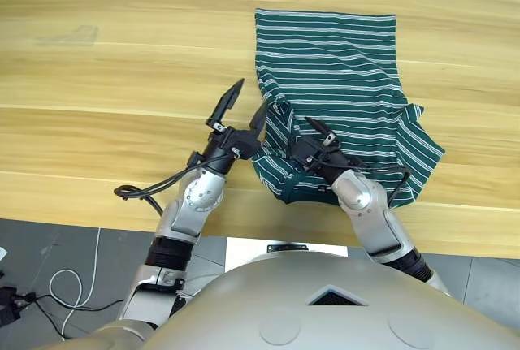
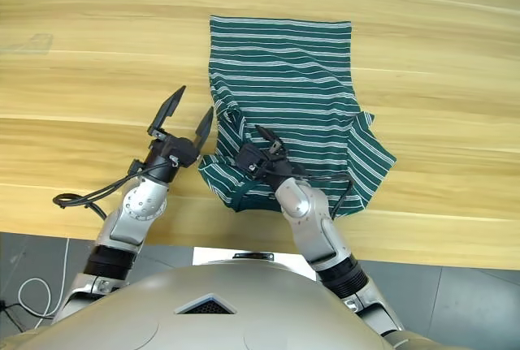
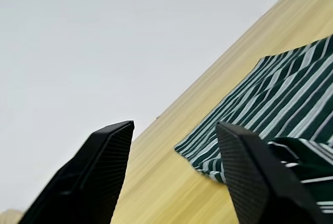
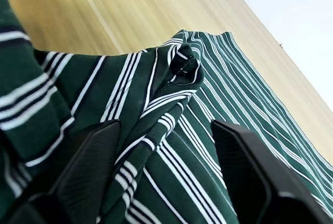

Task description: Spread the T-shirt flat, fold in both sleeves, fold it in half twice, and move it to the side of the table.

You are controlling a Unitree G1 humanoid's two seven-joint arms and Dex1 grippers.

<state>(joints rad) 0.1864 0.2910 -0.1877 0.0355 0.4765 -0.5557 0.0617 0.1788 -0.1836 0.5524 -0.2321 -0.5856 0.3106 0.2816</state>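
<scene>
A green T-shirt with white stripes (image 1: 341, 66) lies on the wooden table (image 1: 106, 106). Its far part is flat and its near left part is bunched into folds. My left gripper (image 1: 248, 102) stands open just off the shirt's left edge, nothing between its fingers (image 3: 99, 172); the shirt's edge (image 3: 270, 99) lies beyond them. My right gripper (image 1: 319, 129) rests on the bunched near part, open, with a raised fold of cloth (image 4: 156, 104) between its fingers (image 4: 244, 167).
Bare wood stretches wide to the left of the shirt and beyond it. The table's front edge (image 1: 81, 212) runs just under my arms. Cables (image 1: 57, 285) lie on the dark floor below at the left.
</scene>
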